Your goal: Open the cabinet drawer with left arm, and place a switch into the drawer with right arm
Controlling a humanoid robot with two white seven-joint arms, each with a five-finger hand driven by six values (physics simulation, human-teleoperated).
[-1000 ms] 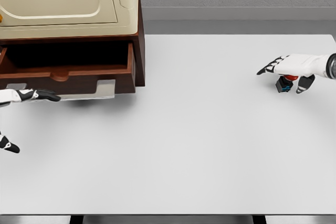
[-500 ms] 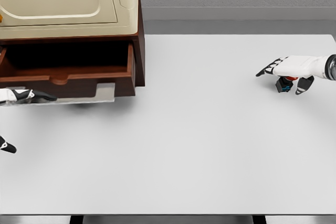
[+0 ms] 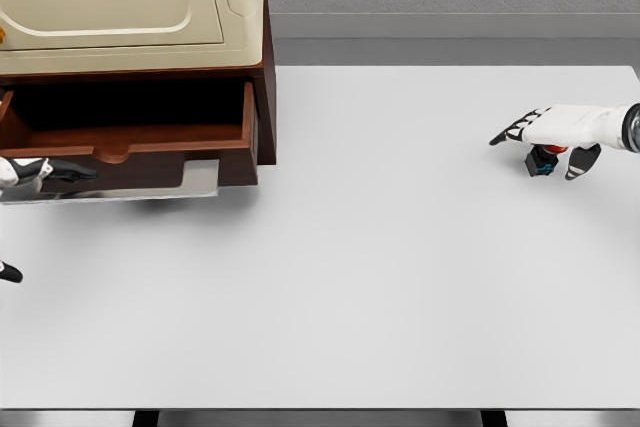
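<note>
Left hand (image 3: pixel 40 171): at picture's left edge by the drawer (image 3: pixel 130 142) front; grip cannot be told.
Drawer: pulled open under cabinet (image 3: pixel 130 7).
Table (image 3: pixel 380 277): wide bare middle.
Right hand (image 3: pixel 553 137): near right edge, fingers open over switch (image 3: pixel 543 160).

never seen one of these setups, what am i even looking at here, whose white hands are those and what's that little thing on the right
This is a simulator's render, seen from a camera on a humanoid robot's head, looking down at a white table. The left hand shows at the picture's left edge, in front of an open drawer of a brown cabinet. The right hand comes in from the right and sits over a small switch, dark with red and blue parts. Whether it grips the switch yet is unclear.
</note>
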